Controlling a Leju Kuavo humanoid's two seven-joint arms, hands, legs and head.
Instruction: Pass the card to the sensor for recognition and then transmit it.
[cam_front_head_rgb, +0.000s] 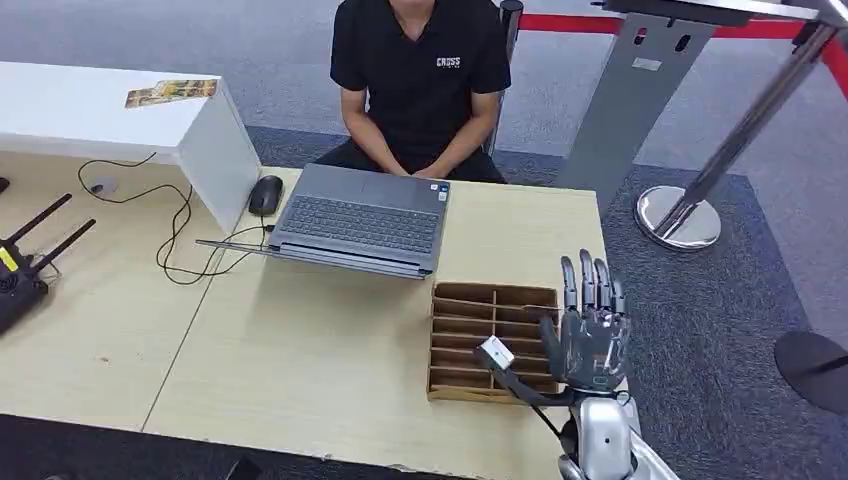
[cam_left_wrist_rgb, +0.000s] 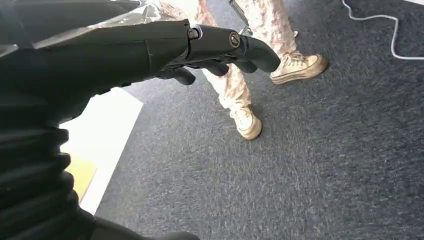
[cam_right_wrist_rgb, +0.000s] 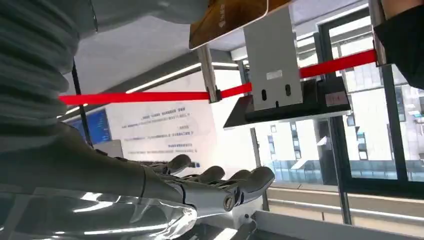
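My right hand hovers, fingers spread and holding nothing, over the slotted wooden tray on the worktop. My left hand hangs curled over carpet. The card stands in the tray by my right thumb; I judge pickup hasn't begun, so closing my fingers on it is next.

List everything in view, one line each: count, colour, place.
card: one, brown, in the divider tray by the right thumb
white box: one, table's far left
laptop: one, grey, open, facing the seated person
mouse: one, black, left of the laptop
wooden divider tray: one, brown, near right table edge
router: one, black with antennas, far left
barrier post: one, chrome base, red belt, right floor
person: one, black shirt, seated behind the table
right hand: raised, fingers straight, holding nothing
left hand: hanging over carpet, fingers curled
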